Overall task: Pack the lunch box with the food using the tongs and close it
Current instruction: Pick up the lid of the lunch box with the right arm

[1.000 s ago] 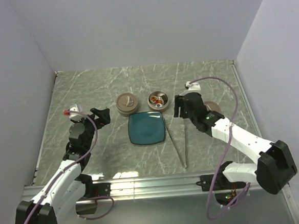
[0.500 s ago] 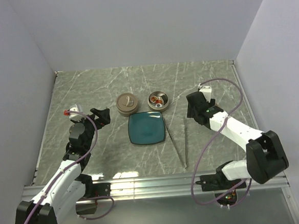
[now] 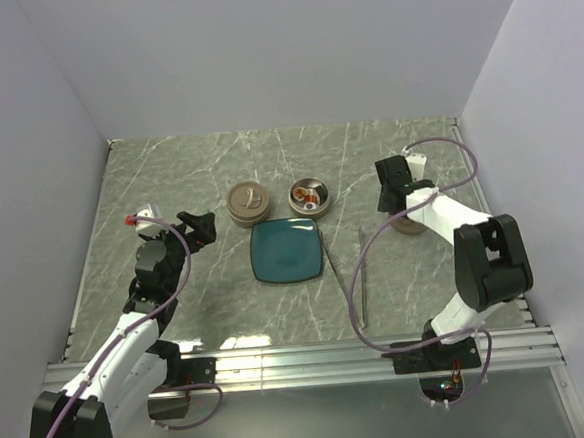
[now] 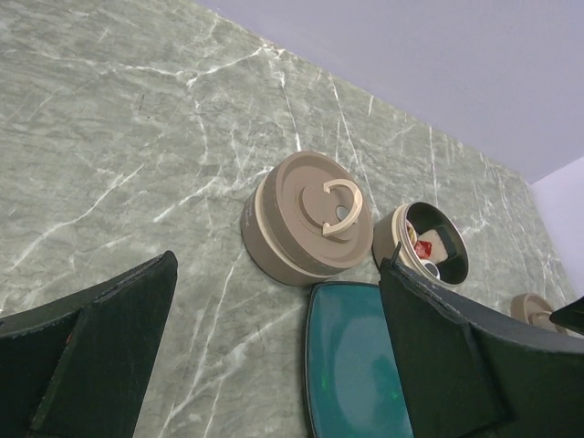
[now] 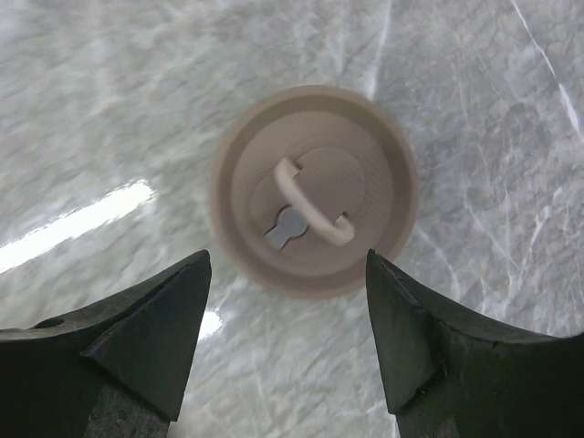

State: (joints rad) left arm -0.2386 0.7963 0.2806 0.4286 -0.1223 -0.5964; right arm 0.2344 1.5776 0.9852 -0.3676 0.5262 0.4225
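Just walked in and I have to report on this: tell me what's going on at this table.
The right claw hangs open over a loose tan lid lying on the table at the right side. The left claw is open too, holding nothing, pointed toward the closed tan container. Beside that, the open container holds some food. The tongs lie untouched next to the teal plate, and the lid is not on yet.

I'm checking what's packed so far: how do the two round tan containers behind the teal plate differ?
The left container has its lid on; the right container is open. The left container's contents are hidden; the right container shows red and white food. Both are round, tan and upright behind the teal plate.
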